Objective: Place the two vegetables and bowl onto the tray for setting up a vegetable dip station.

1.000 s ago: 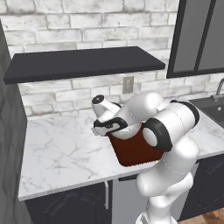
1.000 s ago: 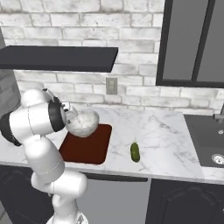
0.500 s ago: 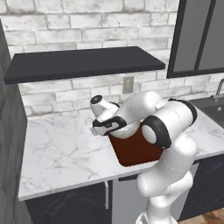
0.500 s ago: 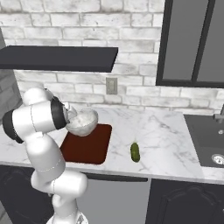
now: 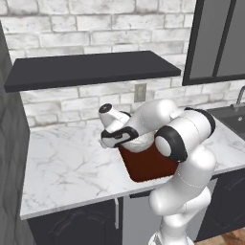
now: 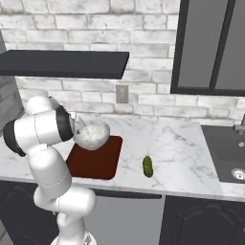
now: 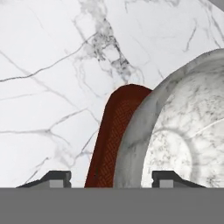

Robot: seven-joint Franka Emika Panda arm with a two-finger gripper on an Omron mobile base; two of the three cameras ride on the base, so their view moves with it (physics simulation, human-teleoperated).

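My arm [image 5: 184, 143] is glossy white, bulbous segments joined by dark rings — my pincer [image 7: 105, 179] ends in two small dark tips.

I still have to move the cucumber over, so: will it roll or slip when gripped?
The cucumber is short and rounded, lying free on the smooth marble counter, so a nudge would probably roll it. Its bumpy skin may help the grip. It looks stiff, so it should probably hold its shape when pinched.

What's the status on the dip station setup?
End effector open, fingers straddling bowl rim. Bowl on tray, far end. Cucumber on counter, right of tray. Nothing in the way.
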